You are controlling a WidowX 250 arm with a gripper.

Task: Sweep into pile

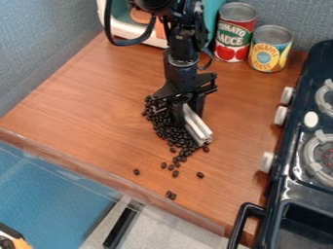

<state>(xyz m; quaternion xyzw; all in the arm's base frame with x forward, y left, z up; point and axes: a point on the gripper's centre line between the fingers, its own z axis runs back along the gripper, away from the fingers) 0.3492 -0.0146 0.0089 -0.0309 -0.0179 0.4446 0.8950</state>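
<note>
- From my remote seat, I see the end effector [187, 115] down at the bean pile [170, 132], its fingers clamped on a silvery bar [197, 126].
- The pile bunches around the lower end of my end effector and spreads below it in the view, along the bar's left side.
- A few loose beans [200, 175] are scattered on the tabletop [88, 109], below the pile in the view.
- The tomato sauce can [234, 36] and pineapple can [269, 51] stand beyond the pile, up and to the right.
- To the pile's right, well apart, I have the stove [283, 177].
</note>
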